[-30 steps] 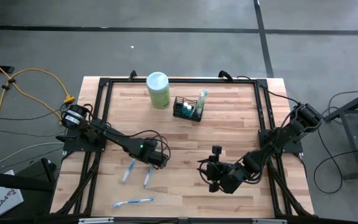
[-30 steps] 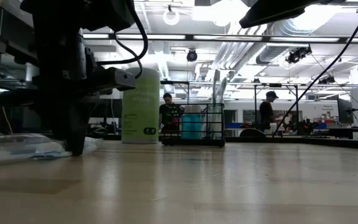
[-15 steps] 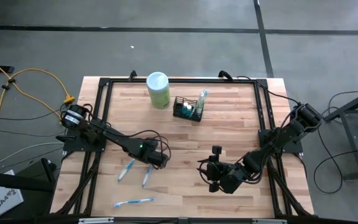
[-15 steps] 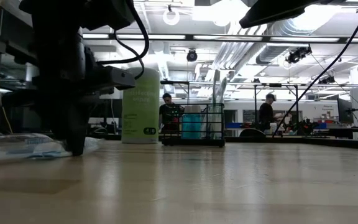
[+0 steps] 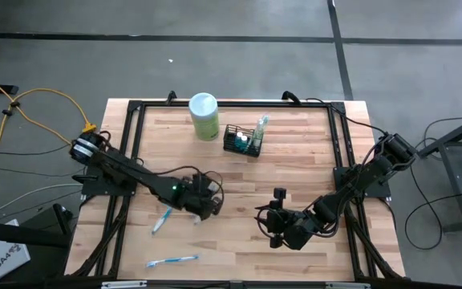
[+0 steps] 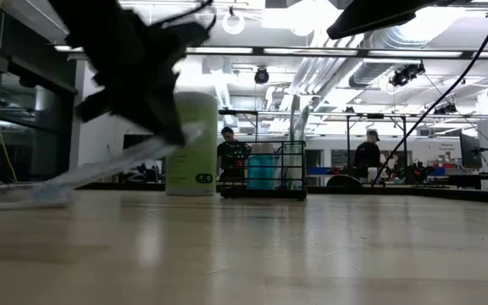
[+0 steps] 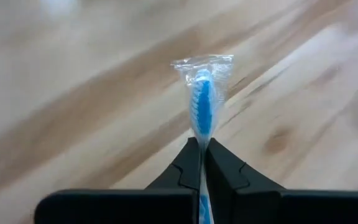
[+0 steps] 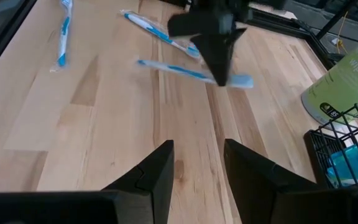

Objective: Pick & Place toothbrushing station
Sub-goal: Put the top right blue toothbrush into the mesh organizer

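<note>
My left gripper (image 5: 199,209) hovers over the table's near left part, shut on a blue toothbrush in a clear wrapper (image 8: 185,70). That toothbrush slants in the low view (image 6: 125,157). The toothbrushing station, a black wire basket (image 5: 243,139), stands on its base at the far middle, also seen in the low view (image 6: 265,169). Two more wrapped toothbrushes (image 5: 160,218) (image 5: 172,261) lie flat on the wood. My right gripper (image 5: 269,225) waits open above the near right part, its fingers (image 8: 166,168) with nothing between them. My left gripper pinches the wrapped toothbrush between its two fingers, just behind the brush head (image 7: 201,134). The head and the wrapper's end stick out past the fingertips. The fingers (image 8: 219,59) come slanting down from above. The toothbrush hangs tilted, its long handle end (image 6: 62,178) lowest.
A pale green canister with a white lid (image 5: 204,116) stands left of the basket. A black frame (image 5: 135,108) runs round the wooden table top. Bare wood lies between the two grippers and the basket.
My left gripper has risen from the table with the toothbrush and has tipped and rolled as it went. The toothbrush, flat on the wood before, now hangs slanted from the fingers. The toothbrush that lay beside it stays on the table.
</note>
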{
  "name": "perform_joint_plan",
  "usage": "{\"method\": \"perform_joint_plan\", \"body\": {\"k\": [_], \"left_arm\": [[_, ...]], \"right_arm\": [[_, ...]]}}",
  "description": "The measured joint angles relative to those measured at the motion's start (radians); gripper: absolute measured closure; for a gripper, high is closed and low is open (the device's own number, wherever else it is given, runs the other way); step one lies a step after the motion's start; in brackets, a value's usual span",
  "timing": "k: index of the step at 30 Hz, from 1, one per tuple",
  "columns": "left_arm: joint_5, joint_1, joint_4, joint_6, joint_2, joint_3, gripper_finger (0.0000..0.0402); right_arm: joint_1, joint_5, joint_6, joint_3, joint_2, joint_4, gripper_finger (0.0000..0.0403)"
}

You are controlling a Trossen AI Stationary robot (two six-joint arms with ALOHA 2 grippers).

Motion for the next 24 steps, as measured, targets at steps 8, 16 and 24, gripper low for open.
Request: {"method": "perform_joint_plan", "body": {"k": [8,16,24], "left_arm": [[-0.243,0.004,0.146,0.3,-0.052,0.002,0.04],[-0.461,0.025,0.364,0.627,-0.061,0.003,0.04],[-0.468,0.139,0.703,0.983,-0.063,0.003,0.04]], "right_arm": [[0.0,0.0,0.023,0.0,0.0,-0.018,0.027],[0.0,0.0,0.023,0.0,0.0,-0.016,0.027],[-0.001,0.0,0.027,0.0,0.0,-0.014,0.027]]}}
